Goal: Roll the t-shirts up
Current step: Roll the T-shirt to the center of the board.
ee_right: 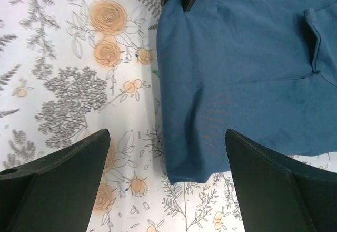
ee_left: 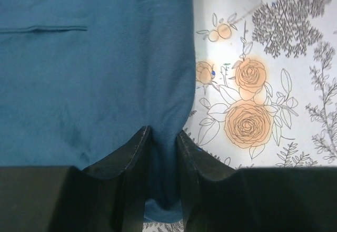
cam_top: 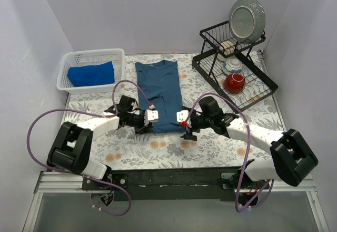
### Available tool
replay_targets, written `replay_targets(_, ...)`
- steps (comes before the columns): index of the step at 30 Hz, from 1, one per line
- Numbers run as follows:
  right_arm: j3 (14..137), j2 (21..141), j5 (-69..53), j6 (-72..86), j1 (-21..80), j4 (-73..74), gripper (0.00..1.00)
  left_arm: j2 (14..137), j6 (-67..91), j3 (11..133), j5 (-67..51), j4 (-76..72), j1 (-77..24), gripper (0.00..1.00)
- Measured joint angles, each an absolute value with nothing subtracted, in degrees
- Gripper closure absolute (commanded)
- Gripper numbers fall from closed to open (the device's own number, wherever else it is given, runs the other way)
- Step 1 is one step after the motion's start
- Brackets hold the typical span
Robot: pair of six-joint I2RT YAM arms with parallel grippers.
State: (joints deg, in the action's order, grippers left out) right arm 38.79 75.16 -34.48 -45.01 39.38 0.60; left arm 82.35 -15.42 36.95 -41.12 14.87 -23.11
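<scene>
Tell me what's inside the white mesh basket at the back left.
A royal blue t-shirt, folded, fills most of the basket. Anything beneath it on the basket floor is covered and cannot be seen.

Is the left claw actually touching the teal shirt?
Touching. The left wrist view shows the teal shirt with its edge bunched between the fingers of the left gripper, pressed against both.

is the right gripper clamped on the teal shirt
No, the right gripper stands wide open, its fingers either side of a corner of the teal shirt, not pinching it.
</scene>
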Motion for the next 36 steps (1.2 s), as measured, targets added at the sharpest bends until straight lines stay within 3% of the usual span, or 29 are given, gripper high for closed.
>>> replay_targets(10, 35.8, 79.7, -24.2, -44.9, 44.7, -13.6, 0.02, 92.7, -12.1, 47.2, -52.6, 27.0, -17.4, 0.79)
replay_targets(19, 35.8, 86.4, -22.4, -45.4, 44.9, -16.9, 0.06, 98.9, -12.8, 54.4, -58.5, 35.6, -14.9, 0.80)
replay_targets(22, 35.9, 89.2, -20.8, -45.5, 45.1, -18.8, 0.17, 99.6, -13.3, 55.6, -59.5, 37.3, -14.1, 0.78)
replay_targets(25, 36.6, 91.9, -19.4, -45.9, 45.1, -22.2, 0.43, 100.2, -13.8, 56.6, -60.1, 38.7, -13.6, 0.73)
replay_targets(26, 37.2, 93.0, -18.8, -46.4, 45.1, -22.9, 0.58, 100.2, -14.0, 56.8, -60.2, 39.1, -13.4, 0.70)
replay_targets(29, 38.7, 95.8, -18.0, -47.8, 45.1, -24.1, 0.77, 100.2, -14.8, 57.3, -60.6, 40.2, -12.9, 0.54)
replay_targets(30, 39.4, 96.5, -18.1, -48.2, 44.9, -23.7, 0.79, 100.1, -15.0, 57.2, -60.4, 40.3, -12.7, 0.51)
replay_targets(31, 40.2, 97.0, -18.4, -48.4, 44.7, -22.8, 0.82, 99.6, -15.1, 56.7, -60.2, 39.7, -12.6, 0.38)
replay_targets(36, 47.6, 99.1, -22.3, -47.7, 42.1, -14.2, 0.91, 83.7, -15.1, 43.2, -55.4, 28.9, -12.9, 0.31)
